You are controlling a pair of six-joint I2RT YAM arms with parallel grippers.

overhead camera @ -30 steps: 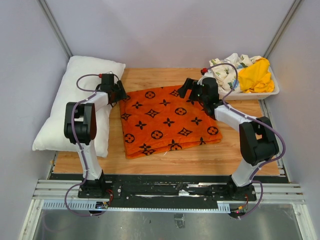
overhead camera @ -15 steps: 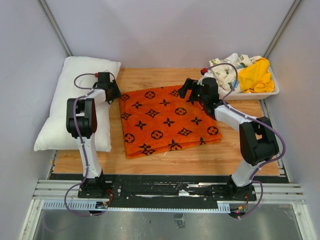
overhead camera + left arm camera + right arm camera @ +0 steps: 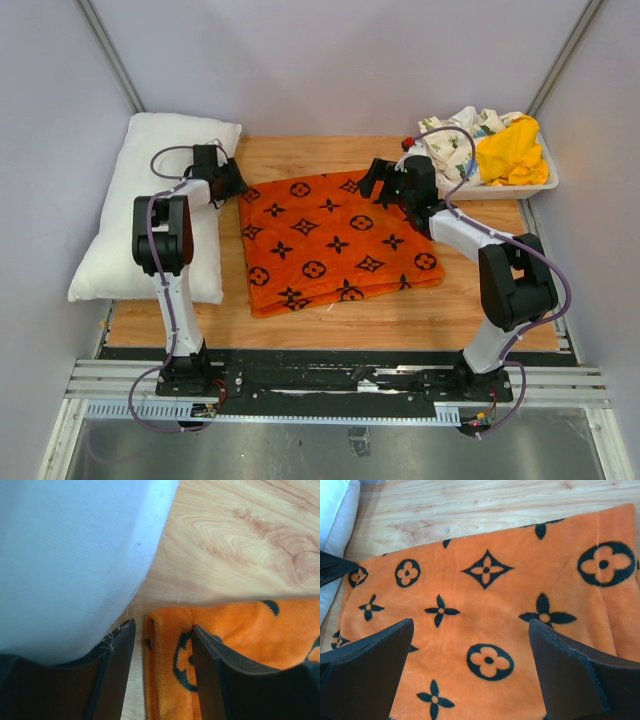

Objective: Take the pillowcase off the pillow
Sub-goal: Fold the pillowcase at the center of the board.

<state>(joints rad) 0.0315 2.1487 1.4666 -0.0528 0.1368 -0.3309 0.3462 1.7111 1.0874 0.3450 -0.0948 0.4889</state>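
Observation:
The orange pillowcase [image 3: 340, 240] with black flower motifs lies flat and folded in the middle of the wooden table [image 3: 400, 310]. The plump white pillow [image 3: 130, 220] lies bare along the table's left edge, apart from it. My left gripper [image 3: 236, 186] sits low at the pillowcase's far left corner. In the left wrist view its jaws [image 3: 162, 626] stand part open astride the folded orange edge [image 3: 170, 670]; bare wood shows beside the left finger [image 3: 117, 665]. The pillow [image 3: 70, 555] bulges just left of it. My right gripper [image 3: 471, 624] hovers wide open over the pillowcase [image 3: 490, 595], holding nothing.
A white tray [image 3: 545, 182] at the back right holds a yellow cloth [image 3: 510, 150] and a white floral cloth [image 3: 455, 140]. Grey enclosure walls stand close on the left, right and back. The black rail with the arm bases runs along the near edge.
My left gripper's jaws have narrowed and it has drawn slightly back and left at the pillowcase corner. The pillow's far end has shifted a little to the left. The right arm has not moved.

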